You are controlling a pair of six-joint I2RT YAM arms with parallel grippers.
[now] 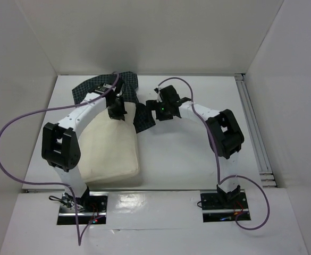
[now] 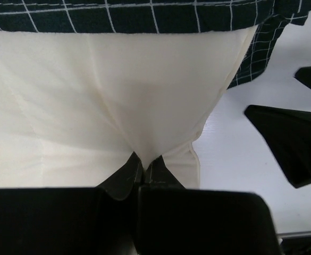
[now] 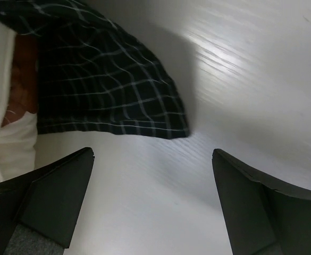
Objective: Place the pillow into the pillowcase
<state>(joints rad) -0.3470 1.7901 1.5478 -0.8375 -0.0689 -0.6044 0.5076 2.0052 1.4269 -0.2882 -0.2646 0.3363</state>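
The cream pillow (image 1: 110, 151) lies on the left half of the table, and its far end is covered by the dark checked pillowcase (image 1: 91, 89). A flap of the pillowcase (image 1: 143, 119) lies beside the pillow's right far corner. My left gripper (image 1: 116, 112) is shut on a pinch of pillow fabric (image 2: 144, 151) near the pillowcase edge (image 2: 118, 16). My right gripper (image 1: 154, 108) is open and empty, low over bare table just right of the flap (image 3: 107, 90). Its fingers (image 2: 288, 143) show in the left wrist view. The pillow's edge (image 3: 1, 138) shows at the left of the right wrist view.
White walls close in the table at the back and on both sides. A metal rail (image 1: 256, 133) runs along the right edge. Purple cables (image 1: 6, 133) loop from both arms. The table's near edge (image 1: 160, 190) lies just in front of the pillow.
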